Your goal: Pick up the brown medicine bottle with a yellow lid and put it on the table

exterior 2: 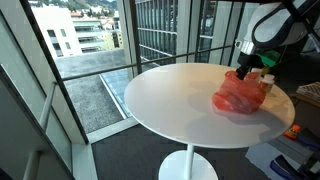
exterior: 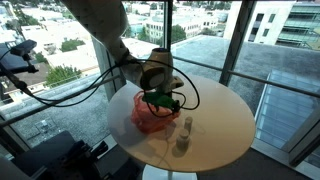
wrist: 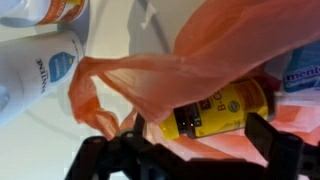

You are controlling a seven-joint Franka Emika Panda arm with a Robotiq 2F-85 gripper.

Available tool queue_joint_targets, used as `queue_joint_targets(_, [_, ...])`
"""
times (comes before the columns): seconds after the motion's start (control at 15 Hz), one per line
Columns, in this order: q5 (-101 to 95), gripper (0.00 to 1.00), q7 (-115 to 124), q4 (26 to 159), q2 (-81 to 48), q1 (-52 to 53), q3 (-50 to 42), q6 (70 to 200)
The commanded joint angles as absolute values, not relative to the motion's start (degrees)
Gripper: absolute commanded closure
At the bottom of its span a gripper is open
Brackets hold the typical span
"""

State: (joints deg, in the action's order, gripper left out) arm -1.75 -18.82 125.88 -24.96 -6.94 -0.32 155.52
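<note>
white table (exterior 2: 170,100) bears a red bag (exterior 2: 238,97), the released gripper (wrist: 195,138) hovering over its brown medicine bottle (wrist: 215,108).

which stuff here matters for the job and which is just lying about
Job: brown bottle lying in the bag, table, open gripper over it.

Lying about: red bag, white bottle.

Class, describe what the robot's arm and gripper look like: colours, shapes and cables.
The arm is thick, rounded and pale grey. The gripper is black, with two blocky fingers. Thin black cables loop beside the wrist.
</note>
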Motion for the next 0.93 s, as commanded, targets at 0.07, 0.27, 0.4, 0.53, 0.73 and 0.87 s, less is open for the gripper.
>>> queue_joint_targets(0.07, [-2.60, 0.00, -12.30, 127.20, -22.71, -4.81, -1.14, 152.70])
queue_joint_targets(0.27, [-2.42, 0.00, -7.34, 127.07, -22.79, -3.46, -1.96, 151.88])
queue_joint_targets(0.4, [-2.15, 0.00, -4.01, 126.92, -22.83, -2.74, -2.61, 151.50])
queue_joint_targets(0.53, [-2.00, 0.00, -0.22, 126.81, -22.87, -1.99, -3.52, 151.15])
queue_joint_targets(0.73, [-2.56, 0.00, 4.74, 126.57, -23.01, -0.77, -5.25, 150.55])
queue_joint_targets(0.87, [-2.05, 0.00, 4.61, 126.72, -22.59, -1.05, -4.92, 150.13])
